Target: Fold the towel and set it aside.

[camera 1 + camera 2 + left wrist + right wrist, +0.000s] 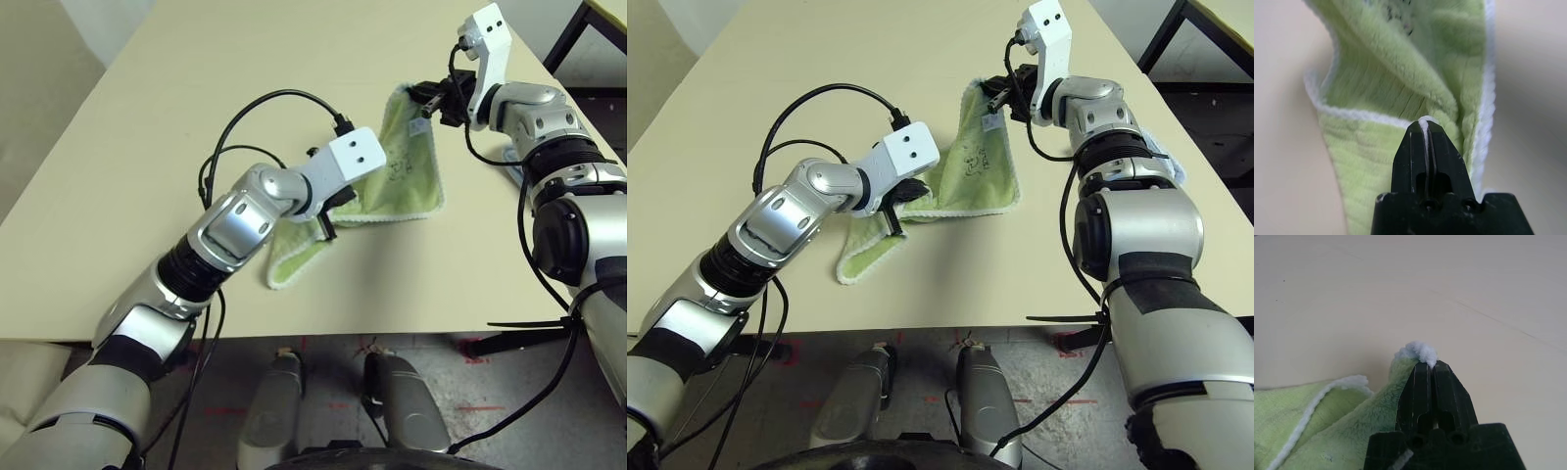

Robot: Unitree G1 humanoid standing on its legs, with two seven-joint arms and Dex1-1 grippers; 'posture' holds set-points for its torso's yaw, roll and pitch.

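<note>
Both grippers are pinching white-edged corners of the towel, which hangs slack over the table from the left gripper toward two o'clock, where the right gripper is holding it raised.

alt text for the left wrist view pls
The left gripper has its two black fingers shut on the white-stitched edge of the light green towel. The bunched terry cloth folds away from the fingertips, over the pale table.
</note>
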